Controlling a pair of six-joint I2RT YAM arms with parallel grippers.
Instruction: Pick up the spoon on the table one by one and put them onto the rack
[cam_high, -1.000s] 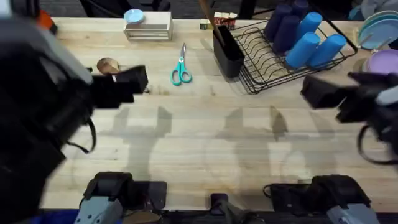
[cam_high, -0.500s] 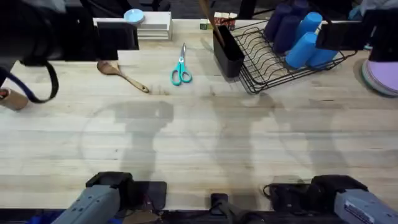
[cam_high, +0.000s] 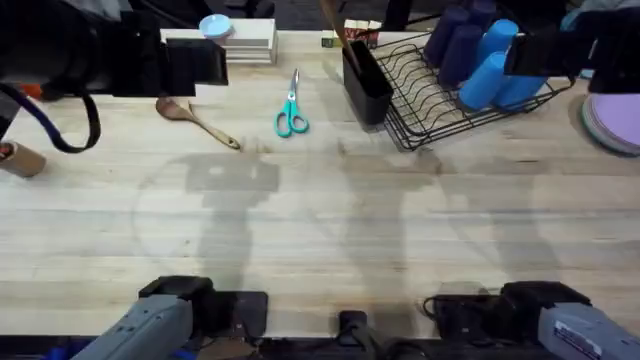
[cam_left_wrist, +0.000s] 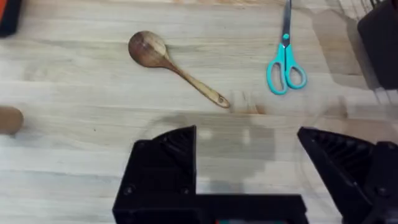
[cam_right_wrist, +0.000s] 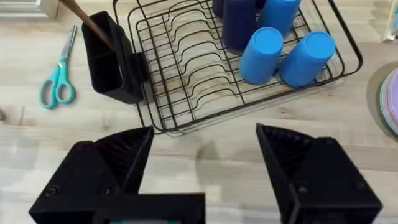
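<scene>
while the spoon (cam_high: 193, 119) lies at upper left, teal scissors (cam_high: 290, 108) are seen between it and the rack (cam_high: 440, 95), blue cups (cam_high: 500, 65) racked, left gripper (cam_left_wrist: 249, 165) and right gripper (cam_right_wrist: 205, 168) both released

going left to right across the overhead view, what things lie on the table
wooden spoon → teal scissors → black utensil caddy → wire rack → blue cups → purple plates
</scene>
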